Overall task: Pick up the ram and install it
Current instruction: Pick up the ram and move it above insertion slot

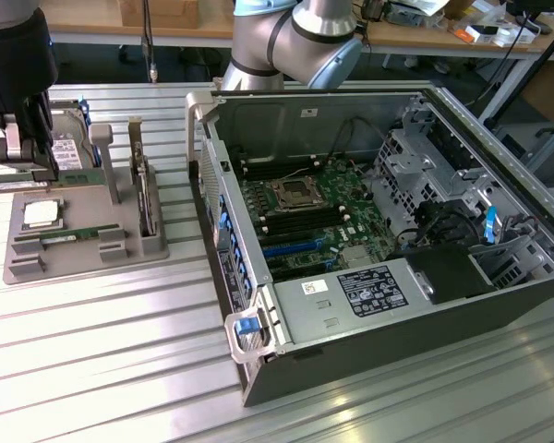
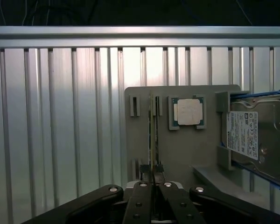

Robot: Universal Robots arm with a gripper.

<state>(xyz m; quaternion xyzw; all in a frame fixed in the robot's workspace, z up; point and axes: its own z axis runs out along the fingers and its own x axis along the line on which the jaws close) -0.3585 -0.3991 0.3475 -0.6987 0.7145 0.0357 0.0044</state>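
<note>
On a ribbed metal table [image 1: 92,369], an open computer case [image 1: 379,355] sits beside a grey parts tray [image 1: 74,260]. The gripper [image 1: 23,161] hangs above the tray's end at the exterior view's left, fingers drawn together, holding a ram stick. A hard drive [image 2: 256,140] stands along one side of the tray. Another ram [image 2: 152,135] stick rests on edge in its slots, in line with the fingertips, with a CPU [image 2: 187,112] between it and the drive.
</note>
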